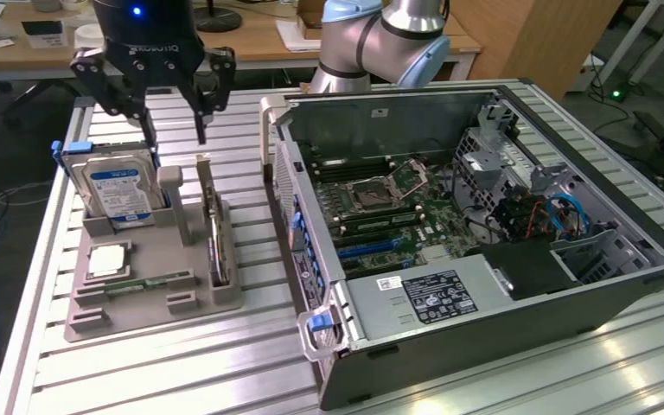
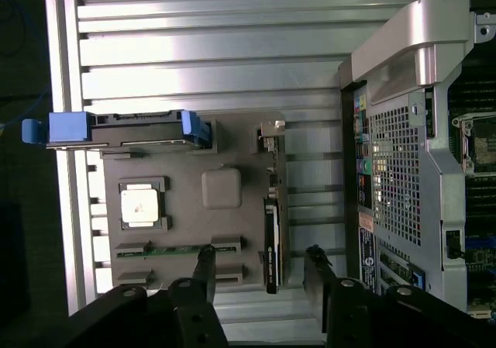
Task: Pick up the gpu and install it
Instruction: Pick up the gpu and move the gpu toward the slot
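Note:
The gpu [image 1: 211,226] stands on edge in a slot of the grey parts holder [image 1: 176,246], showing as a thin dark card with a silver bracket at its far end. From the wrist view I look down on its top edge [image 2: 273,228]. My gripper [image 1: 170,117] hangs open high above the gpu, not touching it. In the wrist view the two black fingers [image 2: 205,267] straddle the gpu's near end, and the gripper [image 2: 260,267] holds nothing.
On the holder [image 2: 186,208] are a hard drive [image 1: 118,186] in a blue-handled carrier [image 2: 124,127], a CPU [image 1: 107,259] and a green memory stick [image 1: 136,284]. The open computer case [image 1: 470,216] lies on the exterior view's right, motherboard [image 1: 384,207] exposed, on a slatted metal table [image 1: 194,363].

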{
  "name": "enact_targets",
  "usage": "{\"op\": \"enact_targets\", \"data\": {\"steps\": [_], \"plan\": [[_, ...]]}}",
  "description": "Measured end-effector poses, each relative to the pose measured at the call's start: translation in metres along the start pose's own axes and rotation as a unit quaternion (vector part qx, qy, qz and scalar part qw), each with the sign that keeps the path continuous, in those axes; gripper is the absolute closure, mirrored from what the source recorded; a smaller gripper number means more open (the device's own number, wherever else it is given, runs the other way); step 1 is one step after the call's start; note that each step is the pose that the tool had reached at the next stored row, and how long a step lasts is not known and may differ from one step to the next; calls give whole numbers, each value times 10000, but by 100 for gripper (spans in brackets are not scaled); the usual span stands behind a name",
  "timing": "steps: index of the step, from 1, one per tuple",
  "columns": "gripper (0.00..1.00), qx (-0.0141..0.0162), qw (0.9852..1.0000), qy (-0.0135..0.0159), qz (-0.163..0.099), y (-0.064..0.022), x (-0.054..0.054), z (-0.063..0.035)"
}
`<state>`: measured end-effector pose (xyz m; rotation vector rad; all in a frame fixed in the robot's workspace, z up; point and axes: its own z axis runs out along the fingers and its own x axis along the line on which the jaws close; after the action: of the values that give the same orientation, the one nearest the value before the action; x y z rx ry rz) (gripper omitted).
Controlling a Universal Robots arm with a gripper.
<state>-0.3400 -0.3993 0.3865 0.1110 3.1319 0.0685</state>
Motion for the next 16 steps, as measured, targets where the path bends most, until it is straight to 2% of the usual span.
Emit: {"op": "enact_targets", "data": {"steps": [2,3,6,11,16], "plan": [[42,0,10000,0,0,0,0,0],[35,0,10000,0,0,0,0,0],[35,-1,10000,1,-27,0,0,0],[35,-2,9995,14,-324,-1,0,1],[35,-3,9990,9,-436,-38,-3,15]]}}
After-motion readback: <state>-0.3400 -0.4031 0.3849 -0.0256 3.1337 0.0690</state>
